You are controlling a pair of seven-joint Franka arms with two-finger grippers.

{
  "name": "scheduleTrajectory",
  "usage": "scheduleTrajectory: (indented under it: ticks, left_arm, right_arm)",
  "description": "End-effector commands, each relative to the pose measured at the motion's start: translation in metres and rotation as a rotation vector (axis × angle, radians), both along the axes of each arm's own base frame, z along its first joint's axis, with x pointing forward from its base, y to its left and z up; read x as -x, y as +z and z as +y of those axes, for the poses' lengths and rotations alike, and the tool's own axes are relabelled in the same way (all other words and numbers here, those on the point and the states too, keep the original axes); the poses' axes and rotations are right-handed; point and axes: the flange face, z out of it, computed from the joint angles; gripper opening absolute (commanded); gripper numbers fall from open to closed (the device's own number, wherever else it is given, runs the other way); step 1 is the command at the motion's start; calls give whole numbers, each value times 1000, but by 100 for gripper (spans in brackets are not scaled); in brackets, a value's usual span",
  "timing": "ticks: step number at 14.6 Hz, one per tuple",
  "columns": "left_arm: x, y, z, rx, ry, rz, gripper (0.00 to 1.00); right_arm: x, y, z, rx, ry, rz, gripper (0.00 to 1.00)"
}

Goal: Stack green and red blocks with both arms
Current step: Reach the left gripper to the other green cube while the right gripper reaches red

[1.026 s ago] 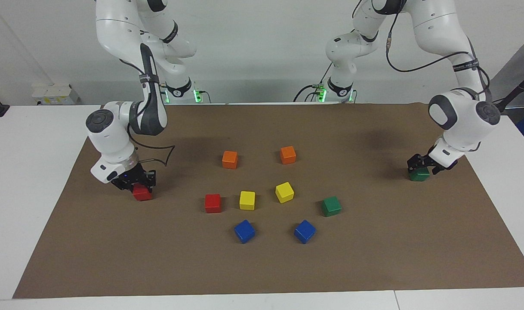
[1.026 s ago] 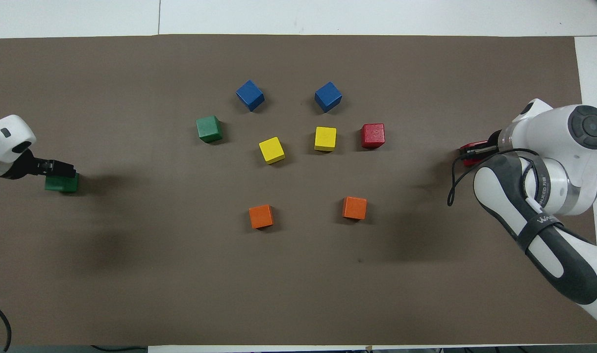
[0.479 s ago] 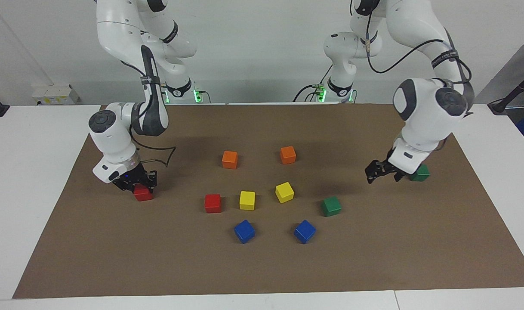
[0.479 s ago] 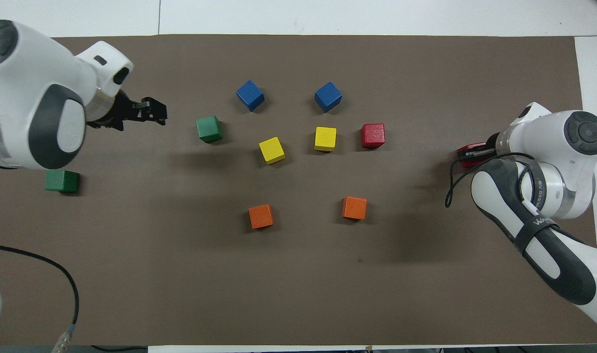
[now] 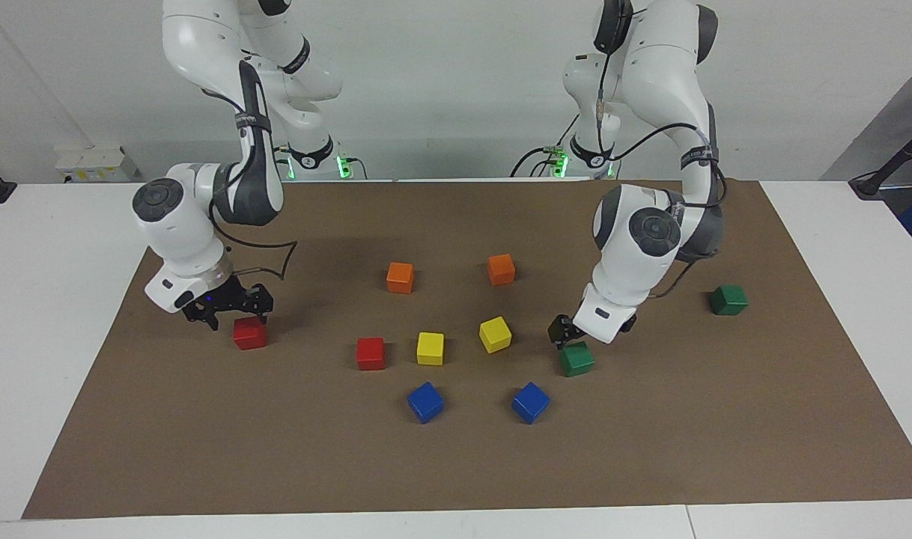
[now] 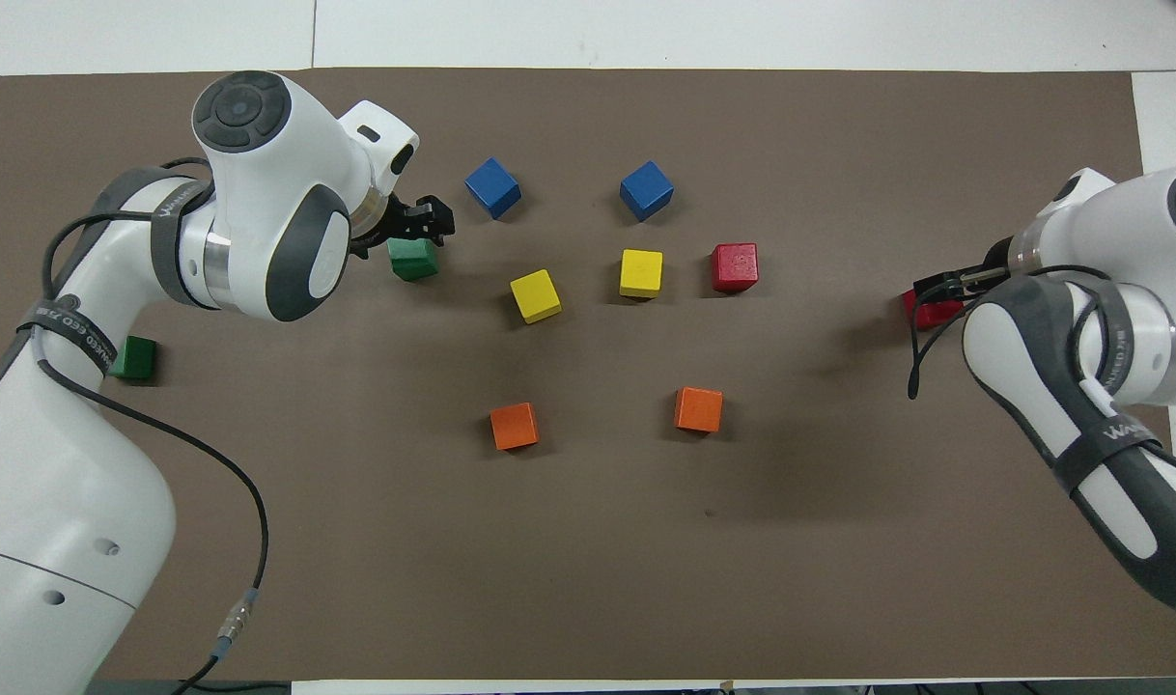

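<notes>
One green block (image 5: 728, 299) (image 6: 132, 357) lies alone toward the left arm's end of the mat. The other green block (image 5: 576, 359) (image 6: 413, 259) lies beside the yellow cubes. My left gripper (image 5: 564, 333) (image 6: 432, 218) is open and hangs just above this block. One red block (image 5: 248, 333) (image 6: 926, 311) lies toward the right arm's end of the mat. My right gripper (image 5: 230, 305) (image 6: 947, 287) is open and empty, just above that block. The other red block (image 5: 371, 353) (image 6: 735, 267) lies beside the yellow cubes.
Two yellow cubes (image 5: 430, 348) (image 5: 495, 334) lie mid-mat between the red and green blocks. Two orange cubes (image 5: 400, 277) (image 5: 501, 269) lie nearer to the robots. Two blue cubes (image 5: 425, 402) (image 5: 531, 402) lie farther out. All lie on a brown mat (image 5: 456, 464).
My left gripper left the green block at its end of the mat and swung over the green block by the yellow cubes. My right gripper rose off the red block, fingers spread.
</notes>
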Motion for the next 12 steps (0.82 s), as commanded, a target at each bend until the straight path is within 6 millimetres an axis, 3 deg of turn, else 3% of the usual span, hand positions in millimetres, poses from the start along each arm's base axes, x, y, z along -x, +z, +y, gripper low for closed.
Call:
scheduleTrajectory:
  ticks: [1, 3, 5, 7, 11, 12]
  left_arm:
    - [-3, -15, 4, -13, 13, -29, 100]
    - [-3, -22, 5, -12, 24, -32, 100]
    - [0, -33, 6, -8, 42, -45, 100]
    - [7, -49, 5, -4, 50, -56, 100]
    - [9, -51, 5, -2, 82, -55, 100]
    - [10, -52, 5, -1, 90, -56, 89]
  right_arm:
    - [-18, 68, 26, -12, -73, 14, 100]
    - [-31, 106, 63, -1, -107, 0, 100]
    - [-42, 113, 119, 53, -120, -11, 100]
    - [-50, 104, 155, 74, -171, -13, 100]
    - [-66, 78, 211, 63, -212, -31, 100]
    - [-67, 75, 223, 46, -227, -48, 100]
